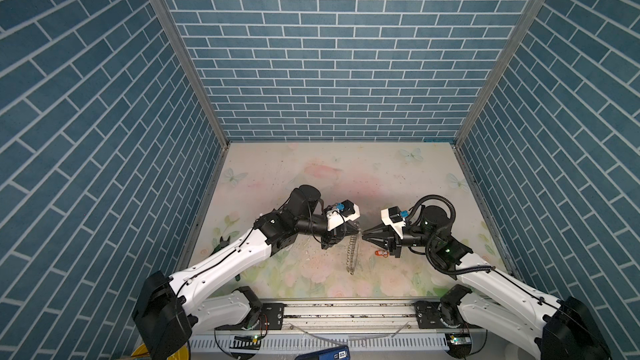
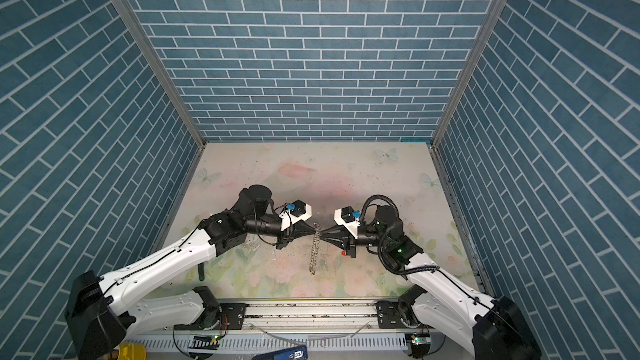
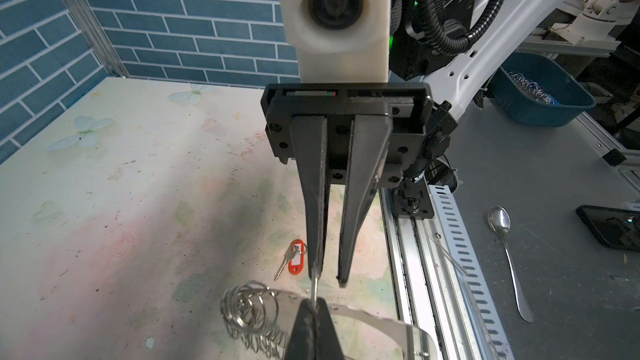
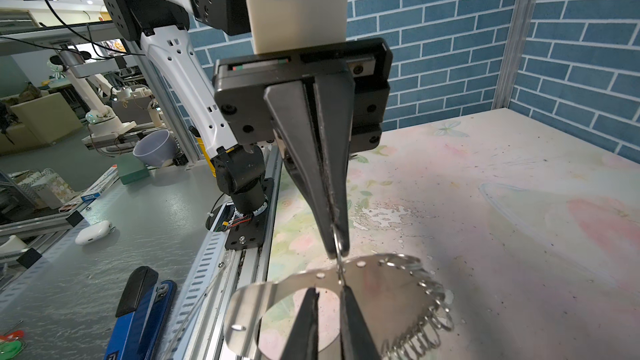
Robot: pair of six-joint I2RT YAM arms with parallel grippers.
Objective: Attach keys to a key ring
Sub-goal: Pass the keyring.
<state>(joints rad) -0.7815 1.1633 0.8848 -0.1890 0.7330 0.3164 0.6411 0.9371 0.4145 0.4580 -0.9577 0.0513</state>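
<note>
**Visitor:** What have you got hold of?

**Me:** My left gripper (image 4: 336, 247) is clamped tight on one split ring (image 4: 337, 238) at the rim of the hoop (image 4: 374, 278), which hangs below my tips. I can't tell whether its low edge touches the table (image 1: 311, 167). My right gripper (image 3: 329, 278) meets the left tip to tip, with its jaws a crack apart. One finger brushes that same ring, but I see nothing gripped.

**Visitor:** And the tag?

**Me:** The tag (image 3: 297, 257) lies flat on the table under my right gripper, apart from the hoop, with a small key (image 3: 283, 264) on its loop.

**Visitor:** How will they handle?

**Me:** I'd judge the hoop to be a thin, stiff, light metal band that swings easily from one pinch. The split rings look springy and slick, so a grip could slip. The tag seems light, hard plastic. I'd take it across its body and leave the loop free.

**Visitor:** Any writing?

**Me:** The tag's white window looks blank. Past my rail, the blue stapler (image 4: 138, 313) has a label (image 1: 342, 354) that seems to read 50.
</note>
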